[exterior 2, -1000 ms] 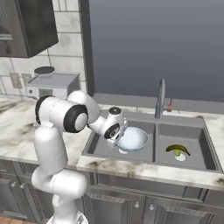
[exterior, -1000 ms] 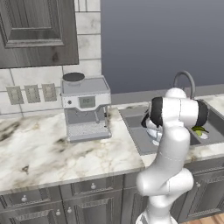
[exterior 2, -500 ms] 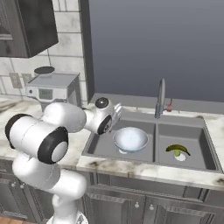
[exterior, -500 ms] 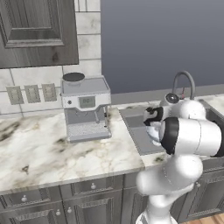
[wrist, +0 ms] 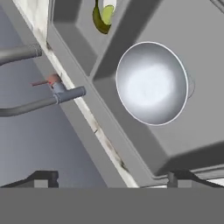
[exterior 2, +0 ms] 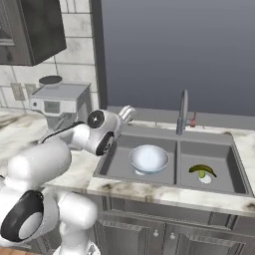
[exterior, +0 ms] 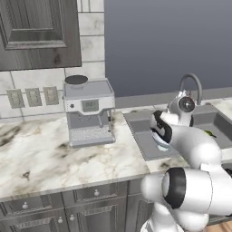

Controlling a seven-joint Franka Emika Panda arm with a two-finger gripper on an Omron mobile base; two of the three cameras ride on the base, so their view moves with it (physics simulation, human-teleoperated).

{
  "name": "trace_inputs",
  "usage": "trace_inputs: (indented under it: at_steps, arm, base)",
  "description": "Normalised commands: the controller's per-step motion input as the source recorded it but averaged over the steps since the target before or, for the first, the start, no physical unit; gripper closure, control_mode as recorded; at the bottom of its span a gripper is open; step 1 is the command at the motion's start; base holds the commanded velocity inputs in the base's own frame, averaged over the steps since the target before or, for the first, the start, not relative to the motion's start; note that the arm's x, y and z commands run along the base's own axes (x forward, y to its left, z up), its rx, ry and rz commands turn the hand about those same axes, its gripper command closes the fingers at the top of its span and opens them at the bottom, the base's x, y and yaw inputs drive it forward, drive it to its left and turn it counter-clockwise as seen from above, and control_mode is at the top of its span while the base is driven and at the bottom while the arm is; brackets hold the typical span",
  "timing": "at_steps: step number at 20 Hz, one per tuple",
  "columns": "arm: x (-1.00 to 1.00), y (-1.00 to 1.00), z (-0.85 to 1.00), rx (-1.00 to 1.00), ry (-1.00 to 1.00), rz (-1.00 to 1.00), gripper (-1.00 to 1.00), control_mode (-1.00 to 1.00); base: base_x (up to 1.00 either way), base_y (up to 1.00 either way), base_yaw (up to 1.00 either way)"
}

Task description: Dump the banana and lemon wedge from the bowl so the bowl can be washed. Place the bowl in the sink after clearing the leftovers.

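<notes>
Nearest us, left of centre in the right base view, our gripper (exterior 2: 128, 113) stands open and empty above the marbled bench (exterior 2: 74, 174). Beyond it, mid-frame, the shallow pale blue-white bowl (exterior 2: 148, 158) sits emptied in the grey double-basin sink (exterior 2: 172, 175); the yellow-green leftovers (exterior 2: 201, 170) lie farther right, so we judge the task essentially done. Since a second ago, we have lifted clear of the bowl.

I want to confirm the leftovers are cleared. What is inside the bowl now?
The bowl in the sink's left basin looks empty and glossy. The banana and lemon wedge lie in the right basin.
</notes>
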Motion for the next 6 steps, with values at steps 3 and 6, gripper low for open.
trace_inputs:
  at_steps: [3,6]
  arm:
    - [-0.95,-0.43,0.42,0.08,-0.44,-0.02,-1.0,-1.0]
    - [-0.67,-0.43,0.0,0.09,-0.16,-0.09,-1.0,-1.0]
  base:
    - [0.0,0.0,0.0]
    - [0.0,0.0,0.0]
